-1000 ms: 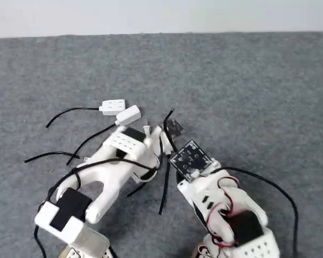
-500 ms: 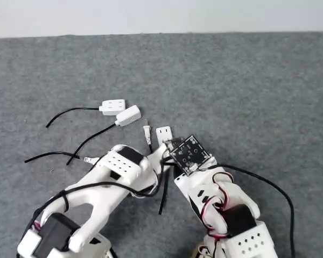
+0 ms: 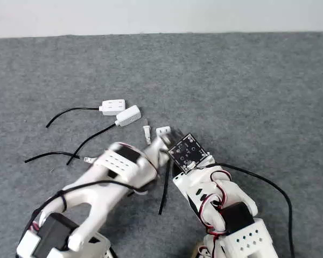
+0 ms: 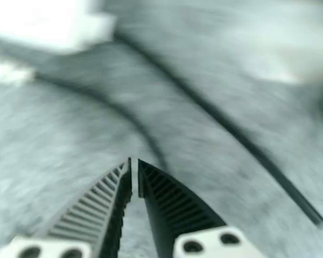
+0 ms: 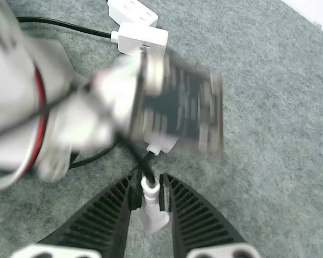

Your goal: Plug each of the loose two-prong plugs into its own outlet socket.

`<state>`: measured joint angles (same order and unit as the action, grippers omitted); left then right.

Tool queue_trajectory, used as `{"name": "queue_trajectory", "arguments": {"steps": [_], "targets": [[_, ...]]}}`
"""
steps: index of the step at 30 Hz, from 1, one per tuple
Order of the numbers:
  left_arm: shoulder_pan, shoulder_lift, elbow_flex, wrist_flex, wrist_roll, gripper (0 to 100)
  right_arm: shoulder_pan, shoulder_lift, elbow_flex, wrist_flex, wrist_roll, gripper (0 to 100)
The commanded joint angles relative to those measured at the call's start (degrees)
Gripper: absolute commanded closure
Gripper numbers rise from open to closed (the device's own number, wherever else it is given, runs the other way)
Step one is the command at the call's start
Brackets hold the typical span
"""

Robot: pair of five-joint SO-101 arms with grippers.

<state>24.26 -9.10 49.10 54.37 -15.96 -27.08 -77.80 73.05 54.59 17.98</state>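
Observation:
In the right wrist view my right gripper (image 5: 149, 181) is shut on a small white plug (image 5: 148, 210), whose black cable runs forward from between the fingers. Just beyond it lies a white socket block (image 5: 161, 142), and two more white sockets (image 5: 140, 36) lie farther off. The blurred left arm (image 5: 70, 118) crosses close in front. My left gripper (image 4: 133, 161) is shut with nothing in it, low over grey carpet and black cables (image 4: 242, 137). From above, a loose plug (image 3: 147, 133) and a white block (image 3: 163, 130) lie ahead of both arms.
Two white sockets (image 3: 113, 106) (image 3: 128, 115) with black cords lie left of centre on the grey carpet (image 3: 247, 86). Another small plug end (image 3: 89, 159) lies near the left arm (image 3: 121, 161). Loose black cables trail between the arms and to the right.
The left arm has drawn back toward the near side, uncovering the loose plug and the white block. The right arm has edged forward and left toward them.

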Motion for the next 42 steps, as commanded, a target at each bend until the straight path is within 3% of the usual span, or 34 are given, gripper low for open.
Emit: {"name": "queue_trajectory", "arguments": {"steps": [1,6,14,21,25,32,36,42], "targets": [[-9.7,-2.0,-3.2,-2.7,8.8,99,-0.2,0.5,-1.4,-0.7,-0.6,99.1],[-18.8,-1.5,-6.9,-2.7,14.2,99,0.3,8.4,-7.4,6.3,-3.3,99.1],[-19.3,-1.4,-6.1,-2.8,14.4,98,10.5,38.3,-16.9,1.5,-1.4,98.8],[-19.4,-1.4,-6.0,-2.7,14.3,98,17.9,60.6,-28.6,-0.9,-1.4,80.9],[-19.4,-1.4,-6.0,-2.7,14.2,98,19.7,62.0,-31.6,0.1,-1.5,86.5],[-19.5,-1.4,-6.0,-2.7,14.2,98,16.7,56.3,-29.0,0.0,-1.3,99.4],[-19.5,-1.4,-6.0,-2.6,14.2,98,15.0,55.9,-26.8,-2.8,-1.0,96.8],[-19.5,-1.4,-6.0,-2.5,14.2,98,18.5,57.0,-26.4,-4.1,0.4,99.0]]}}
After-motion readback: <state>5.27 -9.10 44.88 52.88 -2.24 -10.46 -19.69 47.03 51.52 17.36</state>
